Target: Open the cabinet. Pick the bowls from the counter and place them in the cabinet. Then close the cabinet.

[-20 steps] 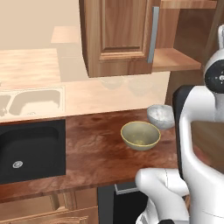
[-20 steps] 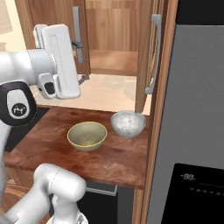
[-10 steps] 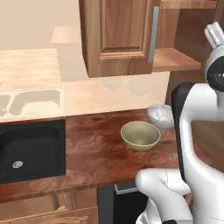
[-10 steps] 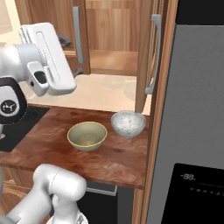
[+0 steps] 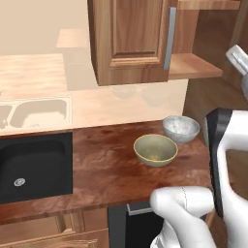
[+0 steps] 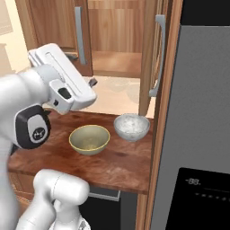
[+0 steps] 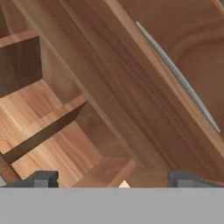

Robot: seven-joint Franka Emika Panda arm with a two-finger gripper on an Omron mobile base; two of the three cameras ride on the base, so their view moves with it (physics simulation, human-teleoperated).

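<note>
Cabinet [image 6: 121, 40] open, only the right door swung out, shelf [image 5: 193, 68] bare. Hand [image 7: 113, 180] raised at cabinet height, facing the interior, fingers spread wide, holding nothing. Both bowls on the bench [image 5: 97, 164], right of the black sink [image 5: 29, 169]: olive-yellow bowl [image 6: 89, 139] nearer, white-grey bowl [image 6: 131, 126] just beside it, farther right, close to the right door [image 6: 150, 58]. Risks judged: descending arm clipping that door; wide round rim slipping from a two-finger pinch; neighbouring bowl nudged during the grasp, given the small gap between them.
</note>
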